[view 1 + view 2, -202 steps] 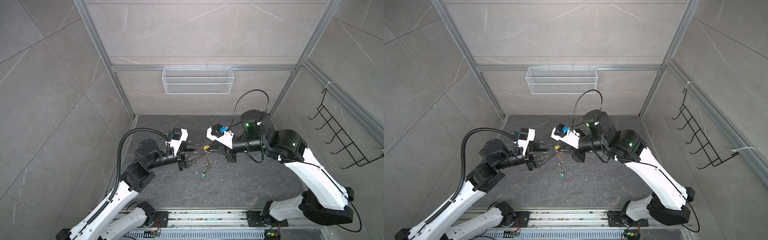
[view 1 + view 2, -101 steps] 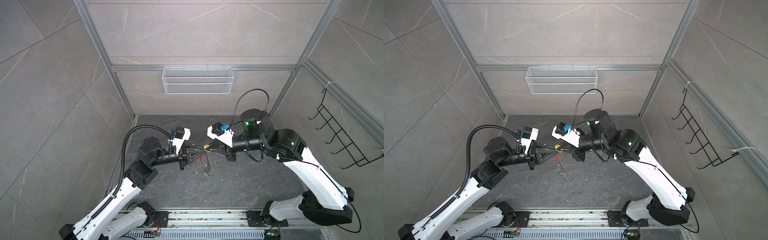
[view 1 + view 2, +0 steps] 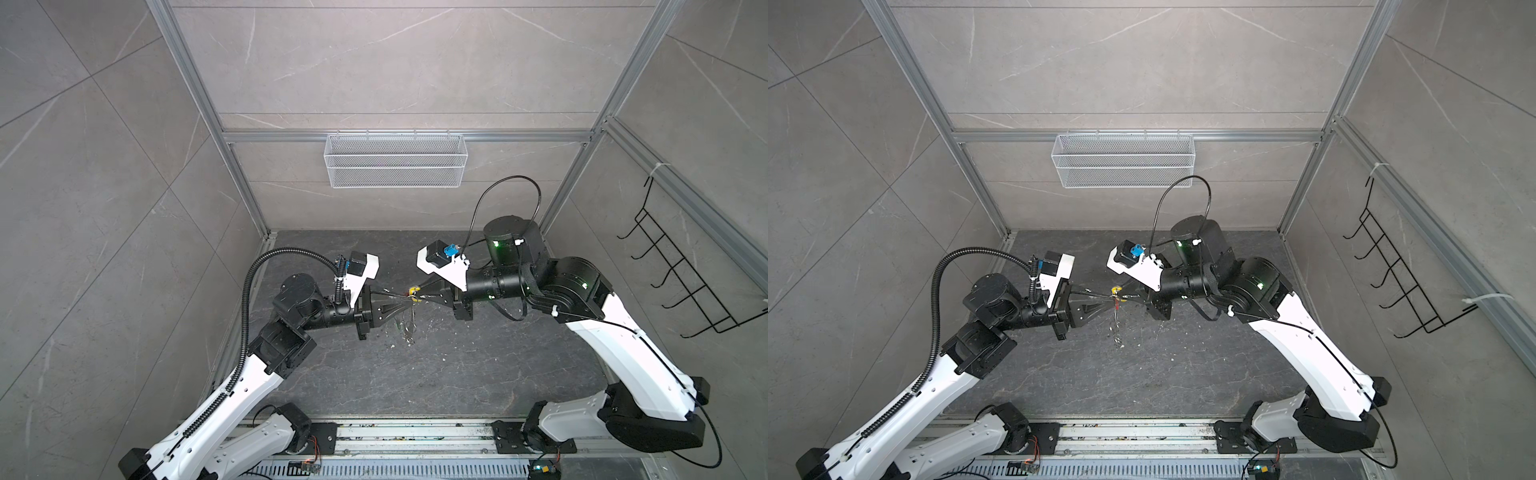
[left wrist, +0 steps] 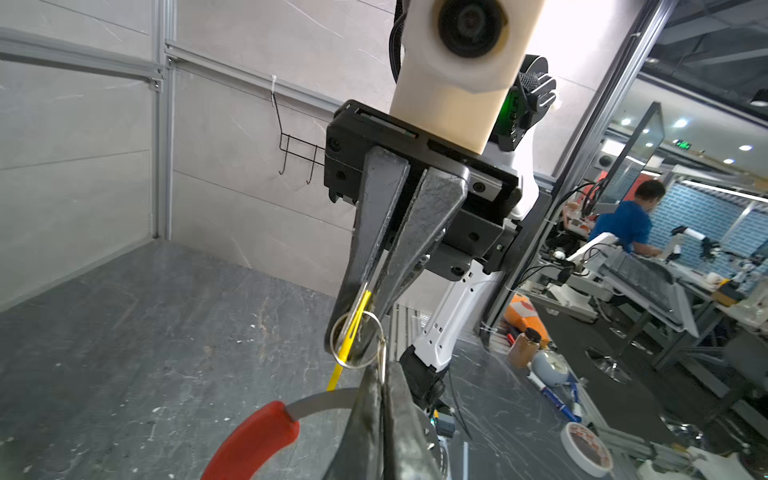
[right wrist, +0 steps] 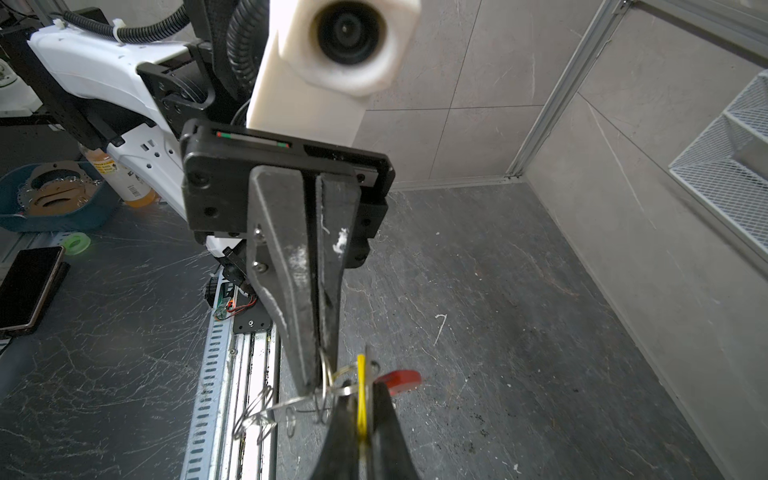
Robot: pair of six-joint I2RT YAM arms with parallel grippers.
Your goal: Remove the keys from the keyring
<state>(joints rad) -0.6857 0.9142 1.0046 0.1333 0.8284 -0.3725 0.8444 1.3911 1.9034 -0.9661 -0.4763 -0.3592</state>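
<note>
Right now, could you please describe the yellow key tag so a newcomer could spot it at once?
In front of the white wire basket on the back wall, the right pincer hangs over the tabletop. The yellow key tag is the thin strip clamped edge-on in it, the only yellow piece beside the red sleeve.

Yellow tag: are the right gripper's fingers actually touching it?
Touching. The right wrist view shows the yellow tag pinched edge-on between the closed fingers of the right gripper, with no gap on either side; the left wrist view agrees.
</note>
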